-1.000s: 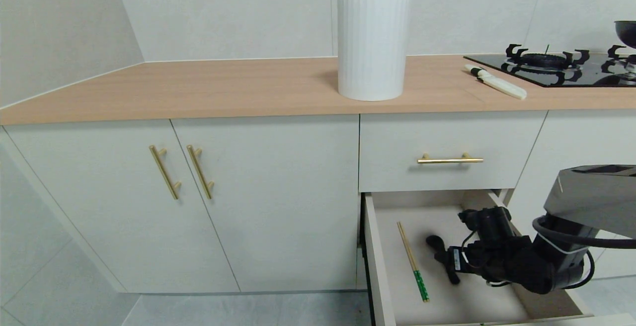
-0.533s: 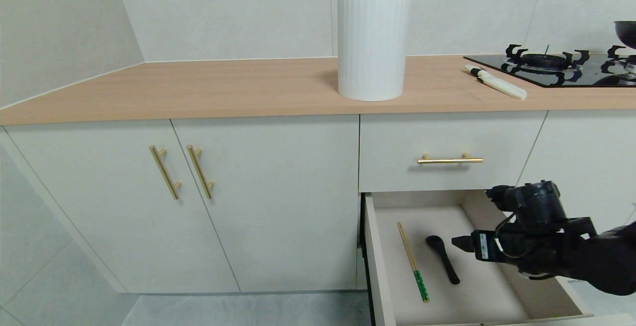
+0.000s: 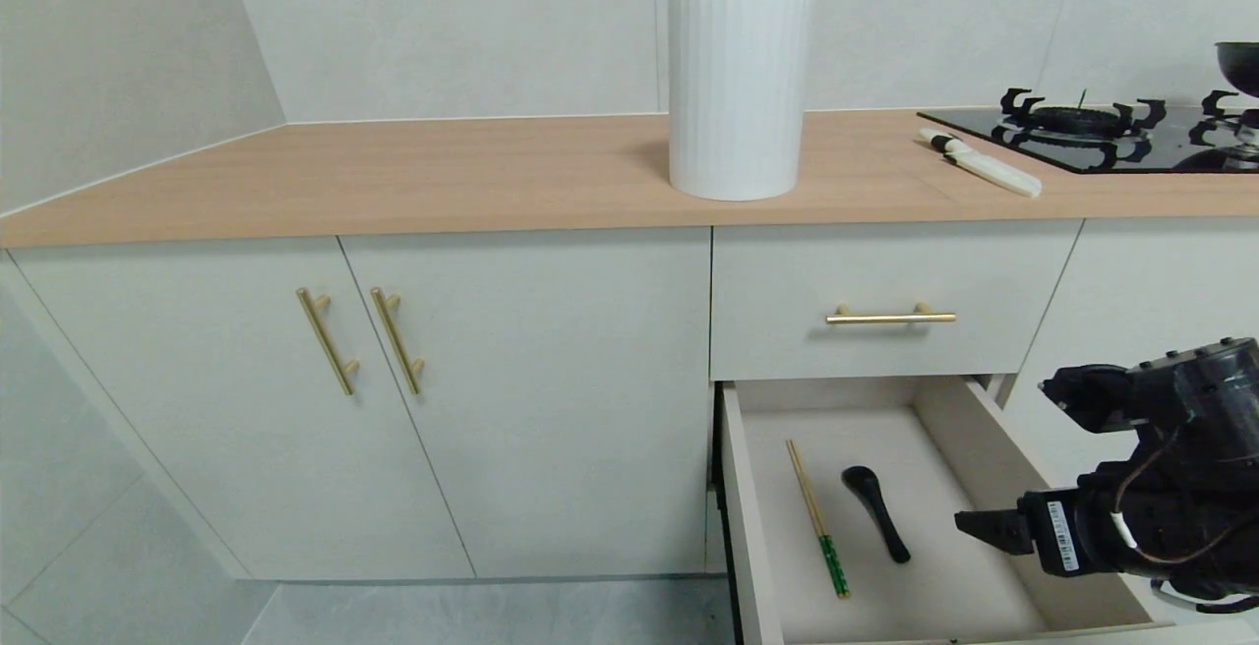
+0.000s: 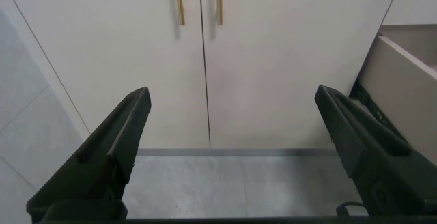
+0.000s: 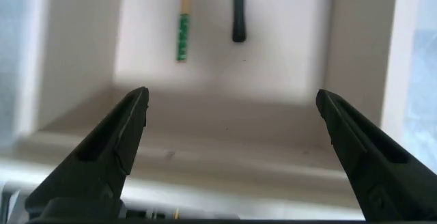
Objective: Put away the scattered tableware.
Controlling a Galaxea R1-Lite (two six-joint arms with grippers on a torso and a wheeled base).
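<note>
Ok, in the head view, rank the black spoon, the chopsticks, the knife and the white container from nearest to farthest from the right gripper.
From the right gripper:
1. Black spoon, in the open drawer.
2. Chopsticks, in the drawer left of the spoon.
3. Knife, on the counter beside the stove.
4. White container, on the counter, farther left.

Canister [image 3: 740,89]: white, vertical ribbing
Countertop [image 3: 443,173]: light wood grain
Cabinet doors [image 3: 531,399]: off-white; bar handles [image 3: 325,340] gold
Drawer [image 3: 969,448]: beige inside
Chopsticks [image 3: 814,517]: pale wood, green patterned ends
Spoon [image 3: 878,515]: black
Knife [image 3: 984,165]: cream, dark band near one end
Hob [image 3: 1082,148]: glossy black
Left gripper [image 4: 231,94], right gripper [image 5: 230,98]: black
</note>
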